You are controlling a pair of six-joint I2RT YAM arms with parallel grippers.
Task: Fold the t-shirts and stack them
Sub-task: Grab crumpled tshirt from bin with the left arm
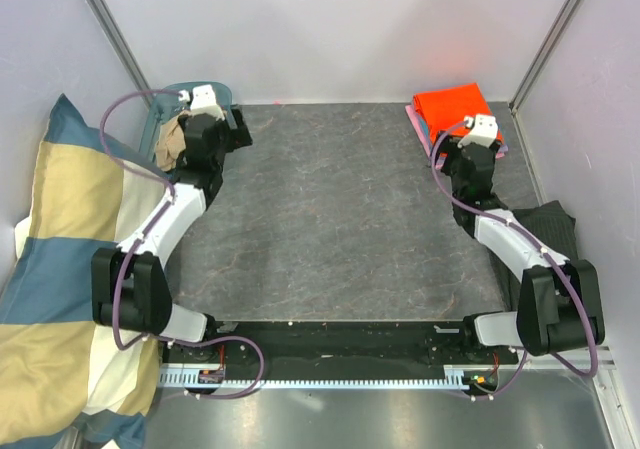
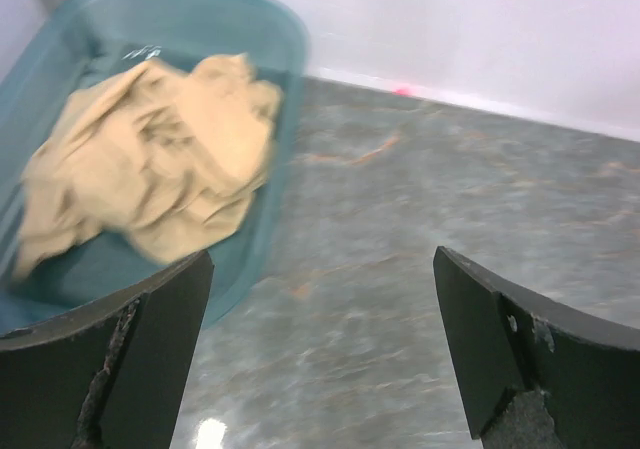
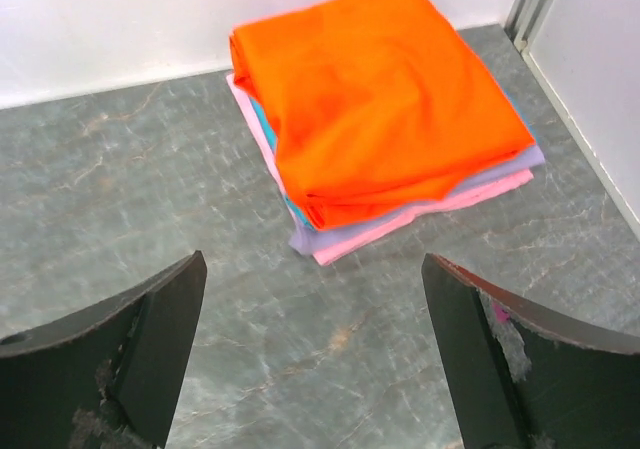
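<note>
A crumpled tan t-shirt (image 2: 150, 159) lies in a teal plastic bin (image 2: 280, 29) at the far left; it also shows in the top view (image 1: 170, 141). My left gripper (image 2: 320, 354) is open and empty over the grey table, just right of the bin; in the top view it sits by the bin (image 1: 236, 129). A stack of folded t-shirts, orange on top (image 3: 380, 89) over blue, lilac and pink (image 3: 420, 219), lies at the far right corner (image 1: 450, 102). My right gripper (image 3: 315, 354) is open and empty, just short of the stack.
A big blue-and-cream checked pillow (image 1: 60, 269) lies off the table's left side. A dark grey cloth (image 1: 545, 231) lies at the right edge beside my right arm. White walls close the back and sides.
</note>
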